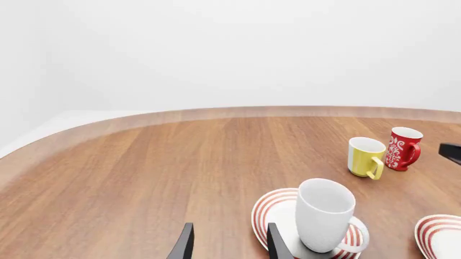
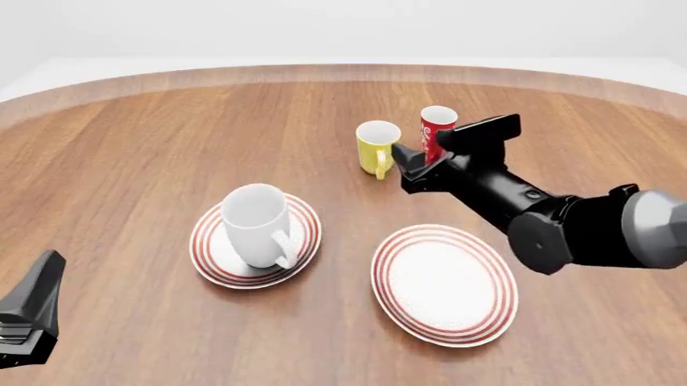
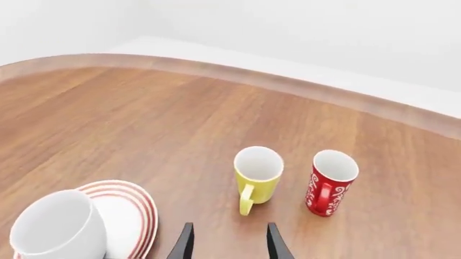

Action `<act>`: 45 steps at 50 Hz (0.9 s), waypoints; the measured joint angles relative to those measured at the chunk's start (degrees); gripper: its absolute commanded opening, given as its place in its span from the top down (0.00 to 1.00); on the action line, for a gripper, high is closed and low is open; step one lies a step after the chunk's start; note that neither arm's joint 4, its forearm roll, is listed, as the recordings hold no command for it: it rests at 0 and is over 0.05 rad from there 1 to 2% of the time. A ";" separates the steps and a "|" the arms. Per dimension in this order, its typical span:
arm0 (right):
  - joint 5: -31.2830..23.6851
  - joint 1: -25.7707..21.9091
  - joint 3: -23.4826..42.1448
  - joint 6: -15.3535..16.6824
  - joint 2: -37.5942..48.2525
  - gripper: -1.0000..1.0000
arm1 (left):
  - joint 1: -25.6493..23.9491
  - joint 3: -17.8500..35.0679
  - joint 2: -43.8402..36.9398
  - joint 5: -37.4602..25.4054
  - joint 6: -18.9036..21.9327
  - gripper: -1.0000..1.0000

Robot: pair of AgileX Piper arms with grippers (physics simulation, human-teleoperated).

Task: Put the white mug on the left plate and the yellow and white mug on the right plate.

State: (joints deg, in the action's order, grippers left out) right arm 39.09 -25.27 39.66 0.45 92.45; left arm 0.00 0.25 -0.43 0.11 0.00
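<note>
The white mug [image 2: 257, 225] stands upright on the left plate [image 2: 306, 245], its handle toward the camera side. The right plate [image 2: 443, 283] has nothing on it. Farther back, the yellow and white mug [image 2: 377, 147] stands on the bare table. My right gripper [image 3: 229, 245] is open just short of this mug [image 3: 258, 175], whose handle points toward the fingers, and touches nothing. My left gripper [image 1: 226, 247] is open and holds nothing. It is pulled back from the white mug [image 1: 324, 213], which stands off to one side of the fingers.
A slim red mug with a white pattern [image 2: 437, 129] stands right beside the yellow mug, close to the right gripper's far finger. The right arm [image 2: 580, 229] stretches over the table above the right plate's far edge. The curved table edge [image 2: 343, 72] runs along the back.
</note>
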 measured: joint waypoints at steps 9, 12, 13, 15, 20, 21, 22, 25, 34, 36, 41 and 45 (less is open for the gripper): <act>-0.91 1.24 2.55 0.34 2.15 0.00 | 0.00 0.00 0.00 0.00 0.00 0.00; -1.19 1.67 3.51 0.47 3.02 0.00 | 0.00 0.00 0.00 0.00 0.00 0.00; -1.25 1.80 3.80 0.51 3.31 0.00 | 0.00 0.00 0.00 0.00 0.00 0.00; -1.36 2.01 4.34 0.57 3.90 0.00 | 0.00 0.00 0.00 0.00 0.00 0.00; -1.59 2.37 5.60 0.74 5.40 0.00 | 0.00 0.00 0.00 0.00 0.00 0.00; -1.64 2.44 5.85 0.77 5.69 0.00 | 0.00 0.00 0.00 0.00 0.00 0.00; -1.69 2.51 6.09 0.81 5.97 0.00 | 0.00 0.00 0.00 0.00 0.00 0.00; -1.79 2.79 6.85 0.90 6.84 0.00 | 0.00 0.00 0.00 0.00 0.00 0.00; -2.26 3.23 9.35 1.12 9.38 0.00 | 0.00 0.00 0.00 0.00 0.00 0.00; -2.37 3.22 9.95 1.15 9.96 0.00 | 0.00 0.00 0.00 0.00 0.00 0.00; -2.36 3.28 11.35 1.02 11.47 0.00 | 0.00 0.00 0.00 0.00 0.00 0.00; -2.22 3.38 12.35 0.82 12.74 0.00 | 0.00 0.00 0.00 0.00 0.00 0.00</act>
State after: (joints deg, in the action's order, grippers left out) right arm 36.88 -21.89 52.00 1.27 105.19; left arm 0.00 0.25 -0.43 0.11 0.00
